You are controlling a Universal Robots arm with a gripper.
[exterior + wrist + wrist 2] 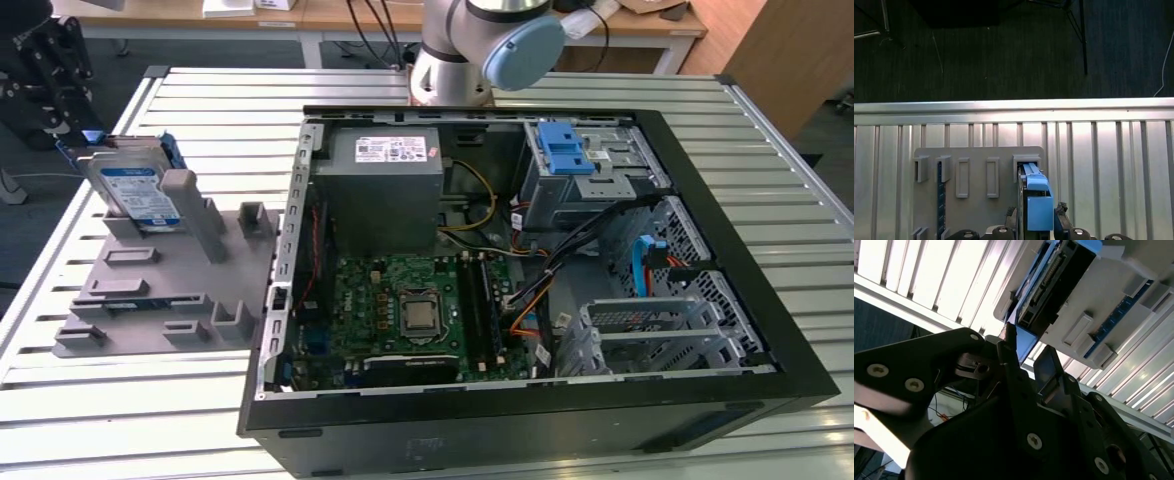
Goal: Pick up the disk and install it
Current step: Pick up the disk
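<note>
Claw [1037, 222] straddles the blue-framed top edge of the disk [1035, 192]; whether it is clamped on or merely loose around it, I cannot tell. Just below the claw, the disk stands on edge in a grey slotted holder [979, 200] on the slatted worktop [1114, 165], with the open computer case [534, 250] off to the claw's side.

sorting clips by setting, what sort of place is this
Probably a robotics lab bench: an opened computer case on a slatted metal table, a robot arm beyond it, the disk standing in a grey fixture.
</note>
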